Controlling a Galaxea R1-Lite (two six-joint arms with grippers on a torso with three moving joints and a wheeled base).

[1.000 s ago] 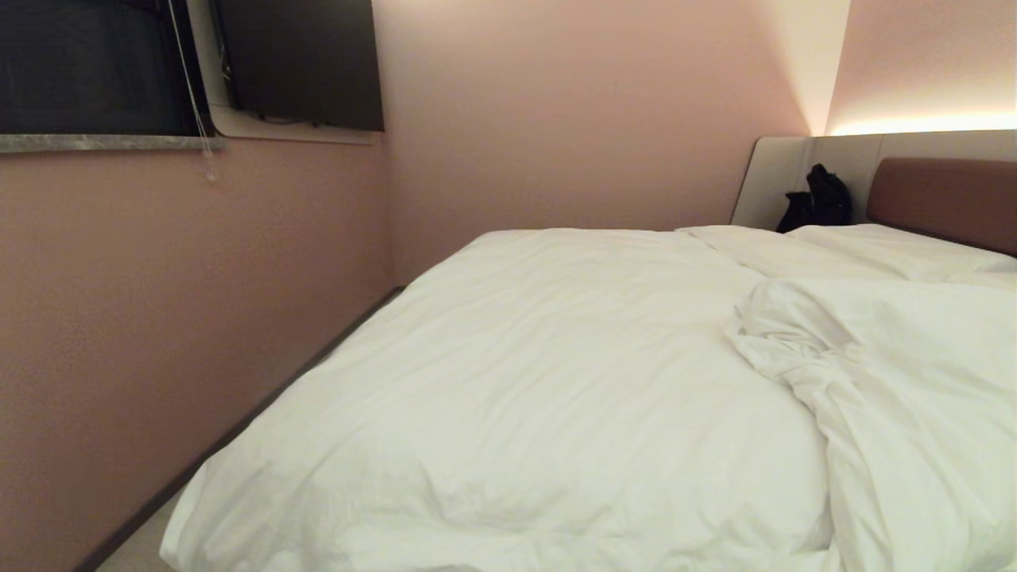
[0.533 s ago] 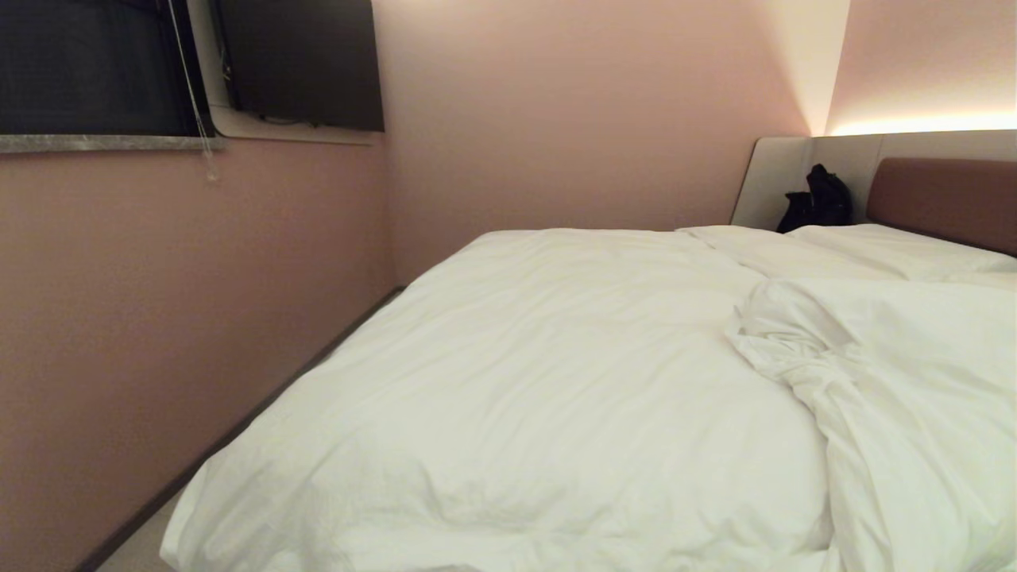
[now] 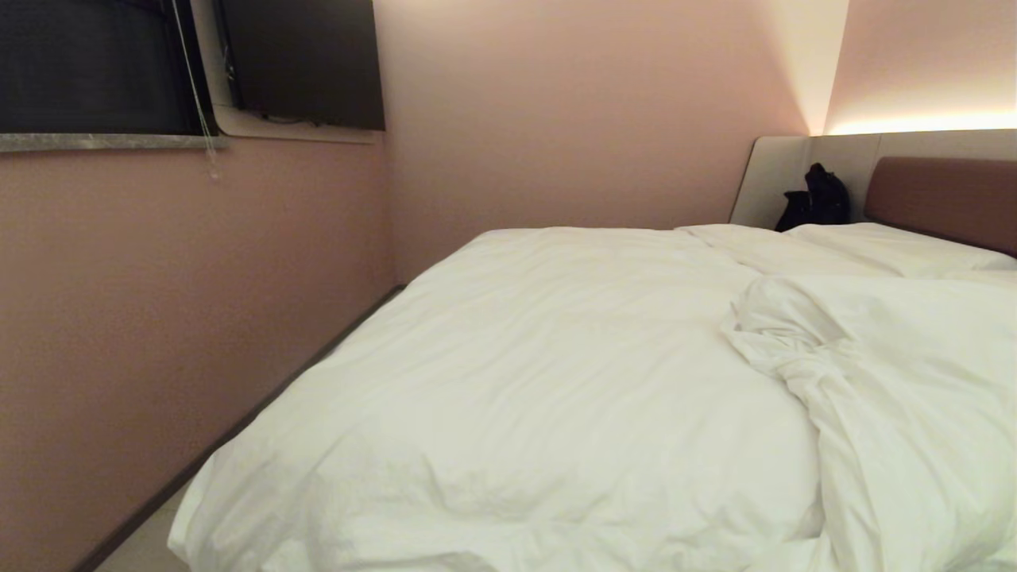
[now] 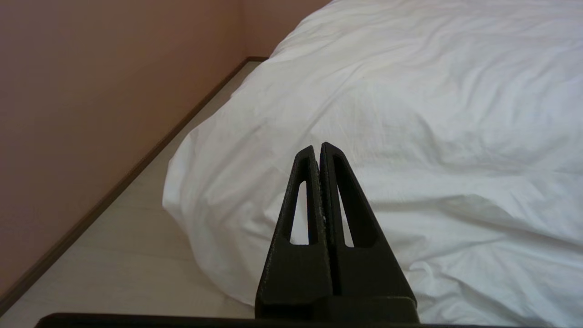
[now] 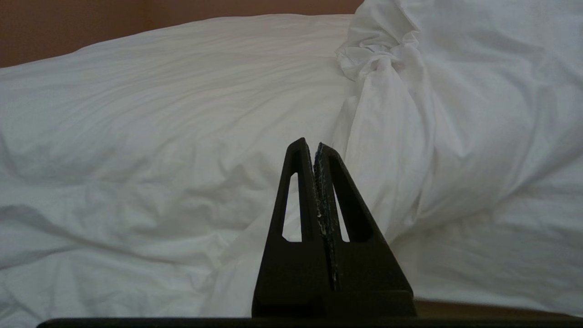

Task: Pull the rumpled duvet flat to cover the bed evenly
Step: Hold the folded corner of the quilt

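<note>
Whole head view shifted slightly since a second ago, things themselves unmoved: duvet lies over bed, bunched into a twisted fold at right, left gripper and right gripper both pressed together, empty, pointing at it.

I'm in a bedroom. Before me stands a bed with pillows. A TV hangs on the wall.

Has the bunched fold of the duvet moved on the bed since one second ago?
No. The fold sits slightly left in the head view, but the headboard and black bag shifted with it, so the camera moved, not the duvet.
</note>
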